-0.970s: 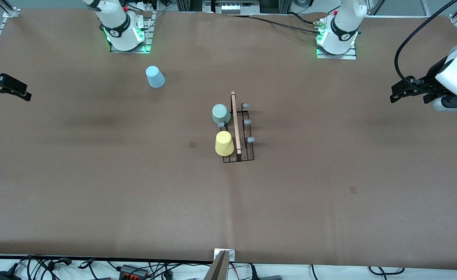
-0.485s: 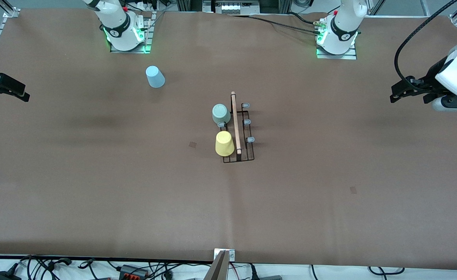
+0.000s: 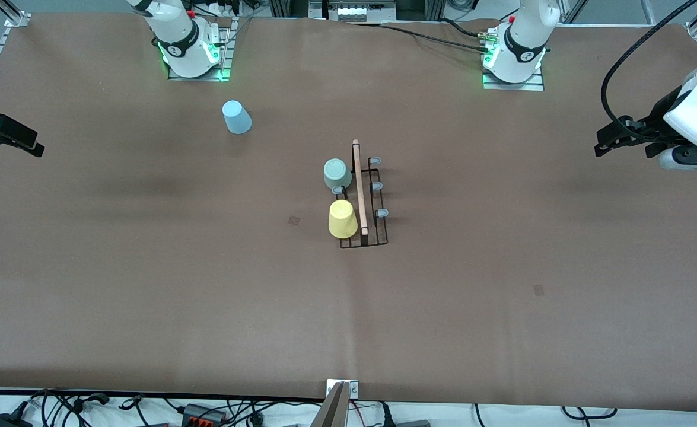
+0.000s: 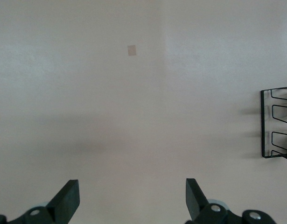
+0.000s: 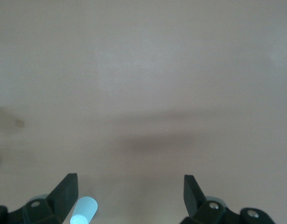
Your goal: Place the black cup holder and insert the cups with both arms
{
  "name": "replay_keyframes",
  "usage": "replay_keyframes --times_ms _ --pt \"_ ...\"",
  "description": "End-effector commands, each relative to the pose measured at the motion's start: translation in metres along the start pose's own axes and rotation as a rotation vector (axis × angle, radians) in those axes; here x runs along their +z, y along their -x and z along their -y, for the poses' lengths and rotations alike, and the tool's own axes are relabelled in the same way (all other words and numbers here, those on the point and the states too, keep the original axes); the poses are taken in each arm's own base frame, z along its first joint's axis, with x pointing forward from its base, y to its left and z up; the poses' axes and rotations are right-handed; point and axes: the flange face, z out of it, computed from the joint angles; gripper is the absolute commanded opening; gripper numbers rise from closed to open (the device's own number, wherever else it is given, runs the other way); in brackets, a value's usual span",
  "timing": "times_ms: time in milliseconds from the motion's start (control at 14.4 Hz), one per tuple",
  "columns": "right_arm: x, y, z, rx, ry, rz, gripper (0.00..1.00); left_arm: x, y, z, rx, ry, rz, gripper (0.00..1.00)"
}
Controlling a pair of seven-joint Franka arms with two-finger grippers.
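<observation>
The black cup holder [image 3: 365, 198] stands at the table's middle, its wooden rod handle [image 3: 359, 187] on top; part of its wire frame shows in the left wrist view [image 4: 276, 123]. The pale grey-green cup [image 3: 337, 173] and the yellow cup [image 3: 342, 219] sit upside down on pegs on the side toward the right arm's end. The light blue cup [image 3: 236, 117] stands upside down on the table near the right arm's base; it also shows in the right wrist view [image 5: 84, 210]. My left gripper [image 3: 606, 144] is open and empty over the left arm's end. My right gripper [image 3: 25, 144] is open and empty over the right arm's end.
Several grey-tipped pegs [image 3: 376, 186] on the holder's side toward the left arm are bare. The arms' bases [image 3: 191, 47] stand along the table edge farthest from the front camera. Cables lie off the table's nearest edge.
My right gripper has drawn slightly outward toward its end of the table. The left arm, the holder and the cups have not moved.
</observation>
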Motion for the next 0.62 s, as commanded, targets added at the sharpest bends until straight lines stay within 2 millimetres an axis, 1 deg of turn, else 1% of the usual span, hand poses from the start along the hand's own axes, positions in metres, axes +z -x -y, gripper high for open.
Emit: replay_keyframes --times_ms 0,208,554 --pt "-0.0048 -0.0013 0.0033 0.011 -0.006 -0.010 1.00 -0.0050 0.0040 -0.0009 0.019 -0.003 0.001 1.00" --pt "-0.0060 0.0003 0.0081 0.000 -0.004 -0.007 1.00 -0.0047 0.0045 0.0000 0.017 -0.003 0.006 1.00" --pt "-0.0068 0.0024 0.0081 0.000 -0.003 0.001 1.00 -0.0045 0.0047 -0.0009 0.019 -0.004 0.007 1.00"
